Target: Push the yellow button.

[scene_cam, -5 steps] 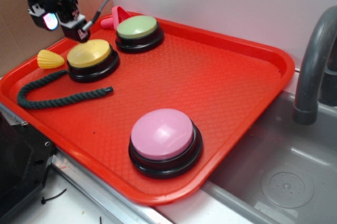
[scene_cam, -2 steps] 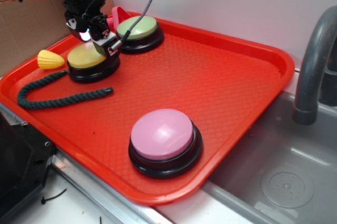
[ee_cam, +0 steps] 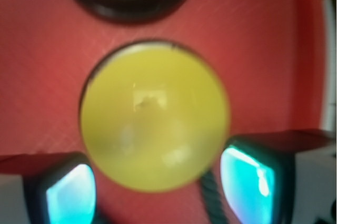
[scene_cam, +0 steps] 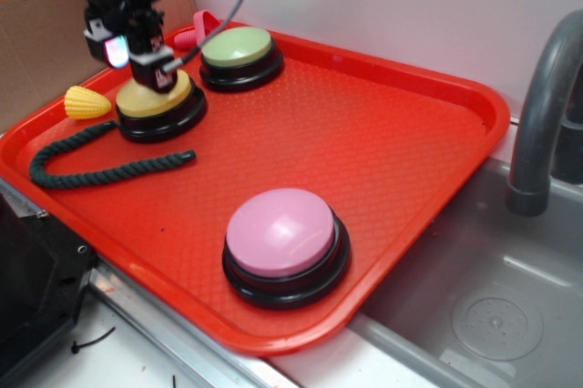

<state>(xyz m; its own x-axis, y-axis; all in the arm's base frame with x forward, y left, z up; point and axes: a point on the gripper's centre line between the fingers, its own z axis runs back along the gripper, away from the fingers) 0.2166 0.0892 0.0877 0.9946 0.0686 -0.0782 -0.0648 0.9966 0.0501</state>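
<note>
Fingers (ee_cam: 155,195) of the robot stand apart in the wrist view, with one lit pad low on each side and the yellow button (ee_cam: 154,116) filling the space just ahead of them and between them. This view is blurred, so contact cannot be told from it. In the exterior view the fingers (scene_cam: 155,76) sit over the rear part of the yellow button (scene_cam: 157,99), very close to its dome; touching or not, I cannot tell.

Nearest to the camera, well apart from the fingers and toward the front edge of the red tray (scene_cam: 410,151), rests a pink button (scene_cam: 282,240) on a black base. A dark green rope (scene_cam: 91,162) curves on the tray just in front of the yellow button. A small ribbed yellow toy (scene_cam: 86,102) lies just beside the fingers, at the tray's left rim. Behind the fingers stands the green button (scene_cam: 239,53), near the yellow one but apart from it. A pink object (scene_cam: 199,28) is near it at the far rim. A grey faucet (scene_cam: 545,106) rises over a sink (scene_cam: 474,306) far to the right.
</note>
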